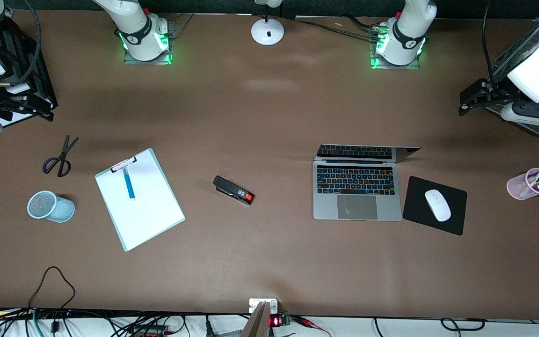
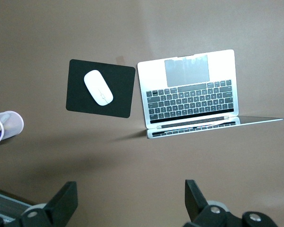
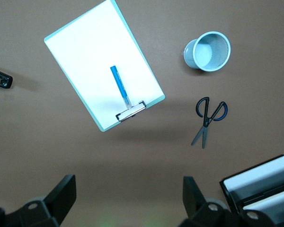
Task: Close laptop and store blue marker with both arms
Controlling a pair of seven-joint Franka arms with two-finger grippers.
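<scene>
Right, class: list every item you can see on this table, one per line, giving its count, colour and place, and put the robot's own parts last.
laptop: one, silver-grey, open, toward the left arm's end.
mouse pad: one, black, beside the laptop.
mouse: one, white, on the mouse pad.
pen cup: one, pink, holding pens, at the left arm's end.
stapler: one, black, mid-table.
clipboard: one, white with teal edge.
blue marker: one, on the clipboard.
mesh cup: one, light blue, standing upright.
scissors: one, black.
lamp base: one, white.
left gripper: jaws open, above the table.
right gripper: jaws open, above the table.
</scene>
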